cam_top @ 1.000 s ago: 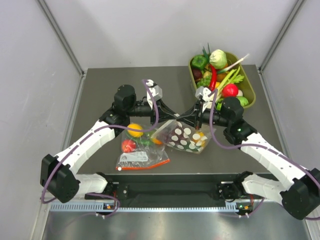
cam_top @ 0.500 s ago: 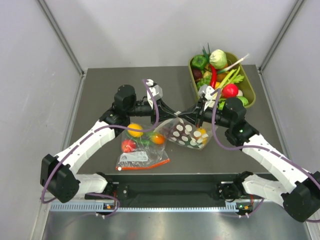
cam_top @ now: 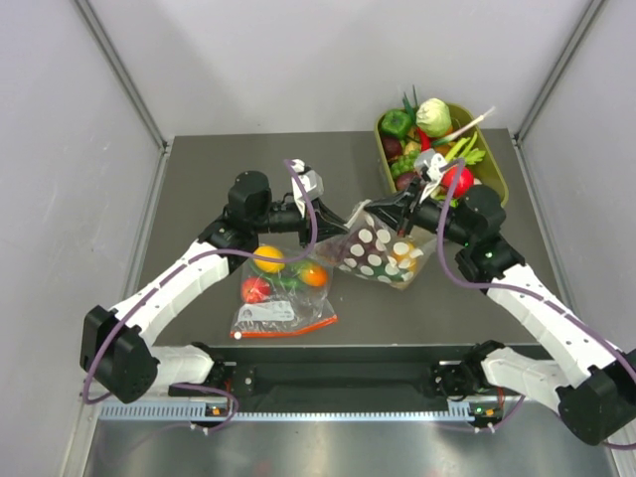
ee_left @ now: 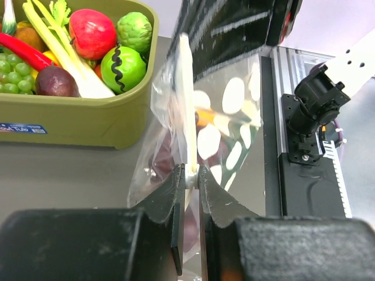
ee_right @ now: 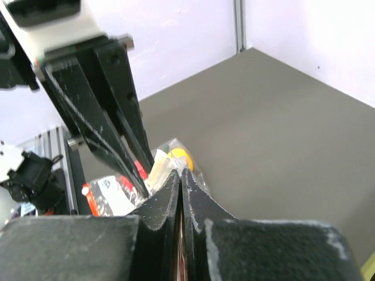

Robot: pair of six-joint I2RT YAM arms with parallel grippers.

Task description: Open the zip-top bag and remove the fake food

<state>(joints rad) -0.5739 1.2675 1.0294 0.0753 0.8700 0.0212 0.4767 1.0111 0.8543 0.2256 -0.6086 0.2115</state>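
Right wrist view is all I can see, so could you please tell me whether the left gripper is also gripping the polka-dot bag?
Observer: Yes; the left wrist view shows the left gripper shut on the top edge of the zip-top bag.
Operator: Thank you. Is the fake food out yet?
Observer: No; from above, the yellow fake food shows inside the bag.

Clear polka-dotted plastic zip-top bag (cam_top: 383, 256) is at mid-desk (cam_top: 199, 179), its top edge pinched by the left fingers (ee_left: 170, 199) and right fingers (ee_right: 164, 199). Yellow oval toy fruit (cam_top: 402, 250) lies inside it. Plain clear bag with red zip strip (cam_top: 281, 303) lies to its left, nearer the arm bases. Olive plastic tub of toy produce (cam_top: 497, 194) stands behind it, far-right corner.
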